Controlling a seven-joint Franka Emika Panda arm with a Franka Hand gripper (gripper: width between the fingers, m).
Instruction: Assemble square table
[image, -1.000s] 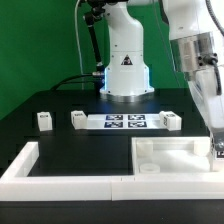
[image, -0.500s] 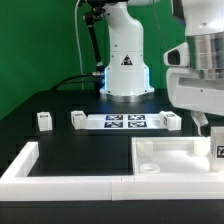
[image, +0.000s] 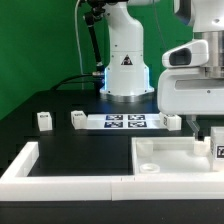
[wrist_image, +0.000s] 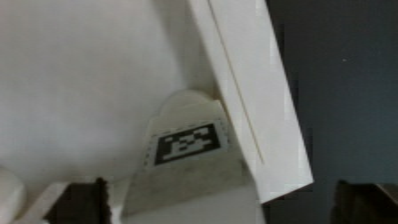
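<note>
A tagged leg (wrist_image: 192, 150) stands in a corner of the panel (image: 175, 158), against the rim and directly below the fingers (wrist_image: 75, 205). The fingers are spread wide and hold nothing. The leg is probably being fitted. The next move would be either a fresh grip to turn it home or a trip to the loose legs (image: 78, 118) on the desk (image: 60, 140), well apart from the fingers. Since a second ago the hand has opened its fingers wider over the leg.
</note>
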